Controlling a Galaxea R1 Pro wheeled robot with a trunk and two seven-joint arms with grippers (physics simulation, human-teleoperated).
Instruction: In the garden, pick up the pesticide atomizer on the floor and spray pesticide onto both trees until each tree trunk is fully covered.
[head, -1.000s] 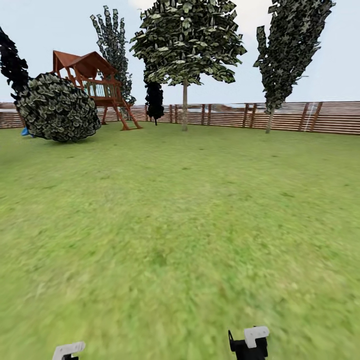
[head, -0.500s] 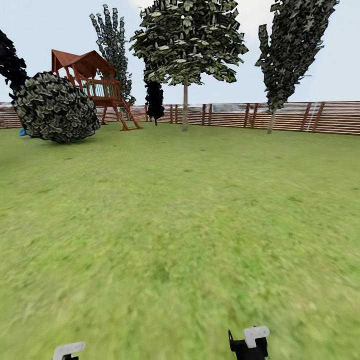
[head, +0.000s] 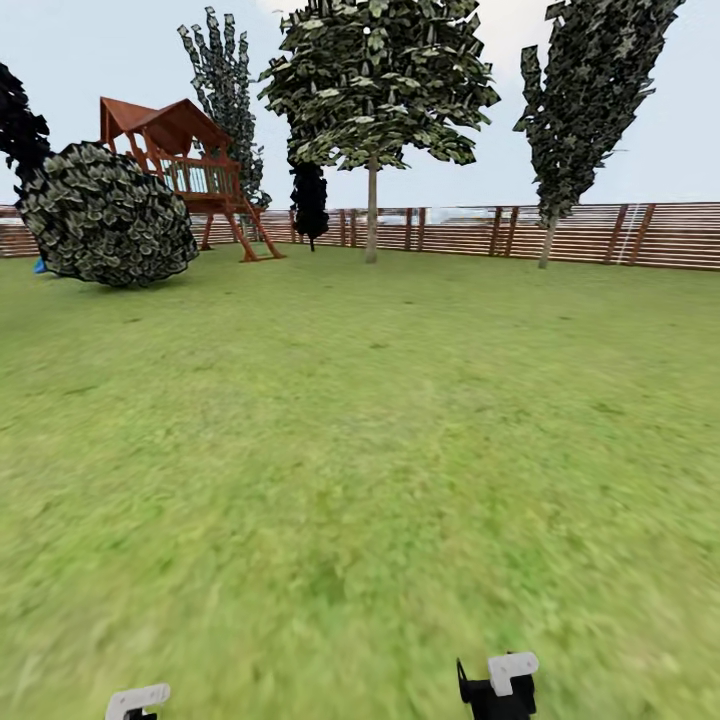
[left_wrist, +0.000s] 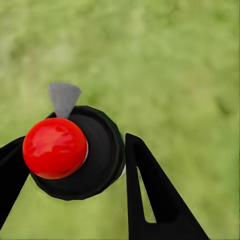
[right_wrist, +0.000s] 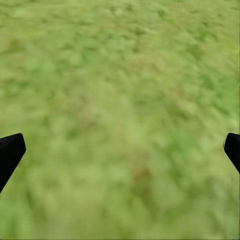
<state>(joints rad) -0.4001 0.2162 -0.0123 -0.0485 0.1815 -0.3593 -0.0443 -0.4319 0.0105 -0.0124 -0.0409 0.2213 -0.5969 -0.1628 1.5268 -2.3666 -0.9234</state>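
Between the black fingers (left_wrist: 145, 190) of my left gripper (left_wrist: 70, 152) sits the pesticide atomizer (left_wrist: 95, 155), a round black body with a glossy red ball on top and a grey nozzle. The gripper is shut on it over grass. My right gripper (right_wrist: 120, 147) is open, its two black fingertips far apart over bare lawn. In the head view, a tall tree (head: 380, 80) with a straight grey-brown trunk (head: 372, 220) stands far ahead near the fence. A narrower tree (head: 590, 90) with a thin trunk (head: 546, 243) stands to its right.
Green lawn (head: 360, 450) stretches ahead to a reddish-brown slat fence (head: 600, 235). A round leafy shrub (head: 110, 215) and a wooden play tower (head: 180, 165) stand at the far left. Dark narrow trees (head: 309, 200) rise behind them.
The whole head view has drifted slightly, with the shrub and play tower sliding left and the trees a touch right and larger. Both arms keep their places in the picture.
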